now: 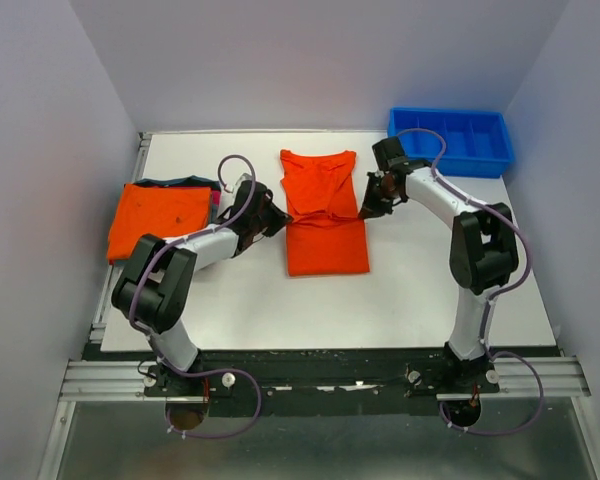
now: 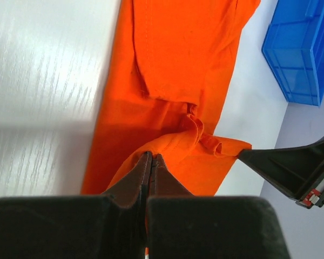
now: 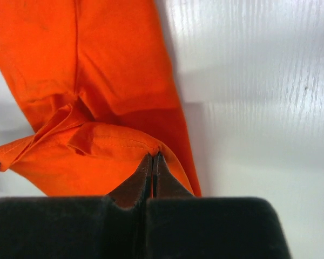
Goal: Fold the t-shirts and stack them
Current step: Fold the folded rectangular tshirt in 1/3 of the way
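An orange t-shirt (image 1: 323, 215) lies at the middle of the white counter (image 1: 420, 290), its length running from 12 o'clock to 6 o'clock in the top view, with the collar end toward 12. The left end effector (image 2: 152, 157) meets the shirt's 9 o'clock edge about halfway along its length. Its two fingers are pressed together with a fold of orange cloth pinched between the tips. The right end effector (image 3: 153, 157) meets the opposite, 3 o'clock edge at the same level, its fingers likewise closed tight on a fold of the hem. Between the two grips the cloth is gathered into a wrinkled ridge across the shirt's waist, while the half toward 6 o'clock lies flat. At 9 o'clock on the counter, well apart from this shirt, sits a stack of t-shirts (image 1: 160, 220), orange on top with dark teal and pink-red edges showing beneath. A blue bin (image 1: 450, 140) with dividers stands at the far corner, around 1 o'clock.
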Available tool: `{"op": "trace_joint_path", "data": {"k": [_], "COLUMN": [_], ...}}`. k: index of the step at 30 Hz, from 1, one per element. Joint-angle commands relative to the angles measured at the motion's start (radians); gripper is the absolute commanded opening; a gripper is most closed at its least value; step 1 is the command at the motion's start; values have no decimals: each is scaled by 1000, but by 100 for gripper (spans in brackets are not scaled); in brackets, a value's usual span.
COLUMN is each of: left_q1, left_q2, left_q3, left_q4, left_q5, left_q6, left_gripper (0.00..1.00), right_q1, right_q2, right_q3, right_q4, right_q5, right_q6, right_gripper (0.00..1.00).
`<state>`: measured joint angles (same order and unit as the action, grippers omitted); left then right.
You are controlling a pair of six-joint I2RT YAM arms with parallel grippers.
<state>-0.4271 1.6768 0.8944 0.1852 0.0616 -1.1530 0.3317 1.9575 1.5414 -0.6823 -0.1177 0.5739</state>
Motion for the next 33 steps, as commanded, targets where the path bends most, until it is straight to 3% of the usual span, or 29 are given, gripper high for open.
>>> {"op": "trace_joint_path", "data": {"k": [1,2,3,8,12,20,25,30,33], "left_q1": [8,8,7,-9,-73,-165,-167,-171,-179], "left_q2": [67,87,96,-18,-124,-230,-259,-243,-258], "left_q3": [96,133,165,75,-29,-227,-255,-267,-282], "left_q4": [-47,-99,-163,-173,-216,-193,-217,-208,-213], "left_q5": [-16,-22,-37,-52,-98,-131,-138,-88,-91], "left_q6": [67,85,96,147,150,88,96,84,69], "left_gripper": [48,71,81,87,84,57,56,52,52], "right_q1": [-22,-22,-22,-22,-20,4,7,7,7], "right_q2": [76,83,71,-171,-311,-336,-298,-287,-296], "right_q3": [92,103,91,-234,-466,-627,-664,-679,-690], "right_q4": [-20,-49,-56,116,223,300,331,336,345], "right_q5": [44,79,93,63,-42,-166,-186,-200,-217], "right_q6": [0,7,10,17,3,-11,-11,-8,-9], "right_gripper": [59,80,84,80,67,50,43,11,7]}}
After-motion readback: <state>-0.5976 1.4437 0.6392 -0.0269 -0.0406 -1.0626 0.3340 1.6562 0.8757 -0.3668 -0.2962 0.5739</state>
